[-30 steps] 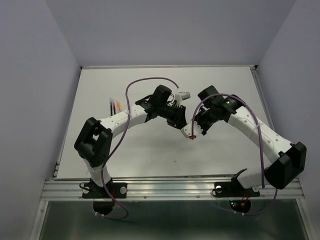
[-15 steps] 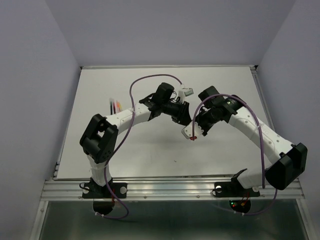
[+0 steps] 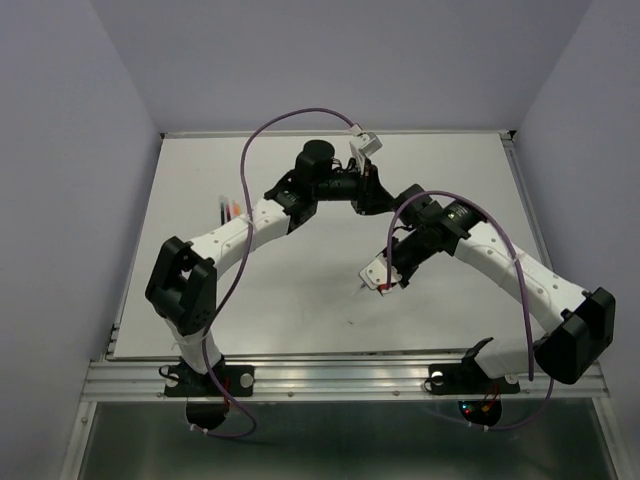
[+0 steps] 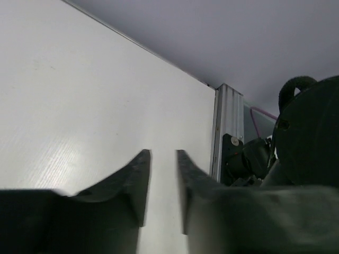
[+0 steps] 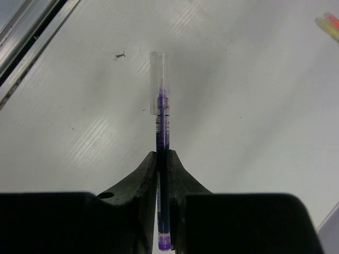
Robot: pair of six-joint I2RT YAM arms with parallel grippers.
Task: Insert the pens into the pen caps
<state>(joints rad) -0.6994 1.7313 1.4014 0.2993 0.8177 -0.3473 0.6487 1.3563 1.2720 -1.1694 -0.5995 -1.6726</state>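
Dark blue pen (image 5: 162, 132) sits clamped between the fingers of the right gripper (image 5: 164, 156), over the middle of the white table (image 3: 300, 300), with a clear pen cap (image 5: 158, 74) covering its tip. Loose pens (image 3: 232, 212) lie toward the table's left side. Over the table's far middle, the left gripper (image 4: 161, 159) hangs with its fingers slightly parted, holding nothing.

Seen from the top, the table (image 3: 300, 300) fills the middle of the frame. Loose pens (image 3: 231, 211) lie near its left edge. The right arm's fingers (image 3: 381, 286) sit right of centre, with the left arm's fingers (image 3: 375, 198) above them and apart. In the right wrist view, a pen (image 5: 162, 137) runs up from between those fingers, a pen cap (image 5: 158, 79) over its upper end, and a speck (image 5: 121, 55) lies on the table left of the cap.
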